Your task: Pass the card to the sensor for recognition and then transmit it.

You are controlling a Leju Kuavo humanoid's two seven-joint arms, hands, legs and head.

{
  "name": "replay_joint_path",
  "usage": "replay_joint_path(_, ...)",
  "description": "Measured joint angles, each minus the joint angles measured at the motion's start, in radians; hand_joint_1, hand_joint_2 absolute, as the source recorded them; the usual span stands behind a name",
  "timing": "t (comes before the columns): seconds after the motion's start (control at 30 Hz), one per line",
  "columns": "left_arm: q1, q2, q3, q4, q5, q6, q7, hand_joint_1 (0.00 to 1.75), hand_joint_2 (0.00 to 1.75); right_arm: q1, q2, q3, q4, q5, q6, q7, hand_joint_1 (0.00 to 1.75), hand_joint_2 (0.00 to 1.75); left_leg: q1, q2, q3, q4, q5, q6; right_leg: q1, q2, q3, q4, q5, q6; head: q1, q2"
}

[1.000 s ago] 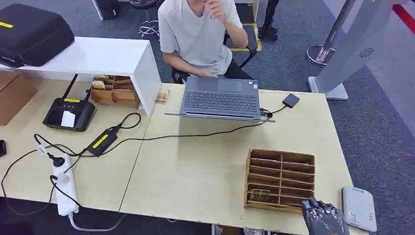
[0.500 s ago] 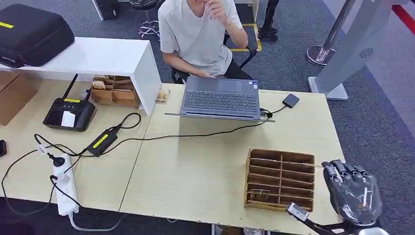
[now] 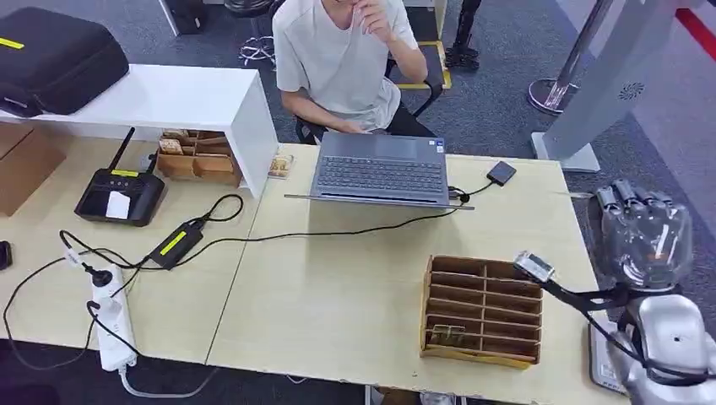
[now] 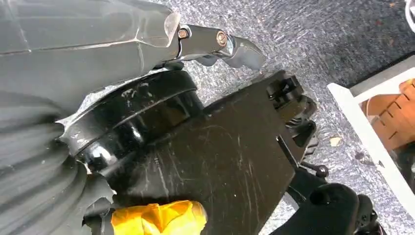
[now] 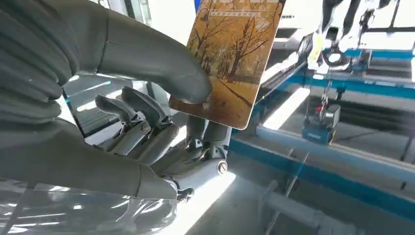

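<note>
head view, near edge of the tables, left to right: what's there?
White power strip → brown wooden slotted card rack → robot's right hand, raised past the table's right end.

Around the one open grey laptop (image 3: 382, 173) I count two slotted wooden card racks (image 3: 482, 309), one white power strip (image 3: 111, 320), one autumn-tree card (image 5: 230, 54) pinched in my right hand (image 5: 147, 127).
</note>
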Motion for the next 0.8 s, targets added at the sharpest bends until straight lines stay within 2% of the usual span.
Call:
replay_joint_path(0.1,-0.001,0.0,-0.009,0.0,-0.001,0.001,-0.002,0.0,1.75,-0.047,-0.001,0.015,0.034,-0.003,0.0,0.0,1.75,1.75,0.0,-0.002,-0.001,0.0,0.001,0.0,0.0,-0.001,0.0,0.0,0.0,0.0,0.0,0.0)
replay_joint_path(0.3,-0.004,-0.001,-0.018,0.0,-0.001,-0.001,-0.005,0.0,1.75,-0.07,-0.006,0.034,0.055,-0.006,-0.002,0.0,1.75,1.75,0.0,-0.001,-0.002,0.0,0.001,0.0,0.0,-0.001,0.0,0.0,0.0,0.0,0.0,0.0)
replay_joint_path(0.4,-0.009,-0.001,-0.025,0.0,-0.001,-0.02,0.009,0.0,1.75,-0.121,-0.006,0.055,0.096,0.007,0.008,0.0,1.75,1.75,0.0,-0.001,-0.004,0.0,0.001,0.0,0.0,0.0,-0.002,0.001,0.001,-0.001,0.0,0.0)
replay_joint_path(0.5,-0.015,-0.001,-0.029,0.0,-0.001,-0.034,0.023,0.0,1.75,-0.228,0.015,0.1,0.221,0.053,0.012,0.01,1.75,1.75,0.0,0.001,-0.004,0.0,0.002,-0.001,0.0,0.001,-0.002,0.001,0.002,-0.001,0.0,0.0)
replay_joint_path(0.6,-0.018,0.0,-0.037,0.0,-0.001,-0.043,0.026,0.0,1.75,-0.335,0.06,0.164,0.372,0.079,0.006,0.051,1.75,1.75,0.0,0.001,-0.005,0.0,0.005,-0.001,0.0,0.001,-0.003,0.002,0.004,-0.001,0.0,0.0)
replay_joint_path(0.67,-0.022,0.0,-0.041,0.0,-0.002,-0.047,0.034,0.0,1.75,-0.419,0.095,0.244,0.496,0.084,0.006,0.103,1.75,1.75,0.0,0.001,-0.005,0.0,0.006,-0.002,0.0,0.001,-0.005,0.002,0.005,-0.002,0.0,0.0)
replay_joint_path(0.8,-0.025,0.0,-0.046,0.0,-0.007,-0.053,0.04,0.0,1.75,-0.527,0.164,0.364,0.667,0.086,0.013,0.143,1.75,1.75,0.0,-0.002,-0.006,0.0,0.007,-0.003,0.0,0.0,-0.006,0.004,0.005,-0.001,-0.001,0.0)
